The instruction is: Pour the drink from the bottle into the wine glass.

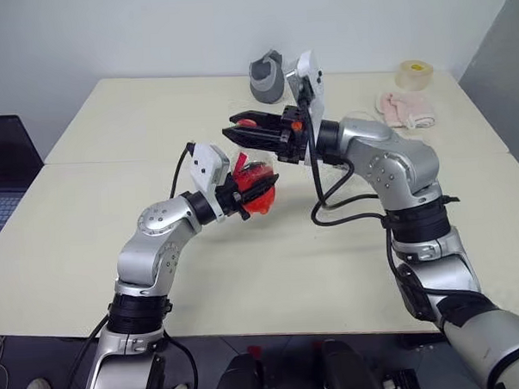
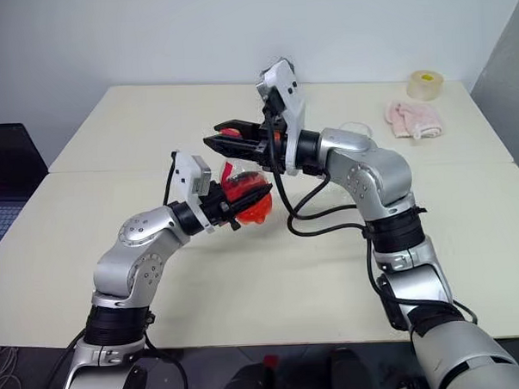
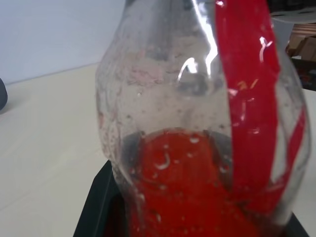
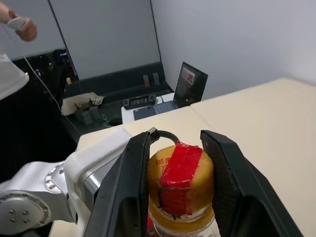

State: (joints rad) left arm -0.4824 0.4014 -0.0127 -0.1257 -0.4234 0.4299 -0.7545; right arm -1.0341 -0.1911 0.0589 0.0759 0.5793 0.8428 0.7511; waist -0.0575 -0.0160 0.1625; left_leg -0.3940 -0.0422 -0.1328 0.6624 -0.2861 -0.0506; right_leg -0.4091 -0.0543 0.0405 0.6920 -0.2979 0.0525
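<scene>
The left end effector (image 1: 258, 193) is clenching the rounded body of the bottle (image 1: 253, 188), holding it upright above the tabletop (image 1: 114, 209) near the middle of the head views. In the left wrist view the black fingers (image 3: 101, 205) are pressing against the bottle's lower half, where the drink (image 3: 185, 192) is sitting as a bright red-orange pool filling only the bottom part; the red label strip (image 3: 247, 89) is running up the clear wall above it.

The right end effector (image 1: 239, 130) is reaching in level from three o'clock, directly above the left one, at twelve o'clock from it. In the right wrist view its two fingers (image 4: 129, 182) are closing on either side of the yellow-and-red cap (image 4: 180, 187) and appear to be touching its sides, so it is gripping the cap on the bottle's neck.

At two o'clock from the bottle, behind the right forearm, a clear rim is showing that looks like the wine glass (image 2: 353, 128), mostly hidden. Farther out along the tabletop's far edge, a grey cup-like object (image 1: 267, 76) is standing at twelve o'clock, with a pink cloth (image 1: 405, 109) and a roll of tape (image 1: 415, 74) at about two o'clock. A laptop (image 1: 2, 167) is sitting off the tabletop at nine o'clock.
</scene>
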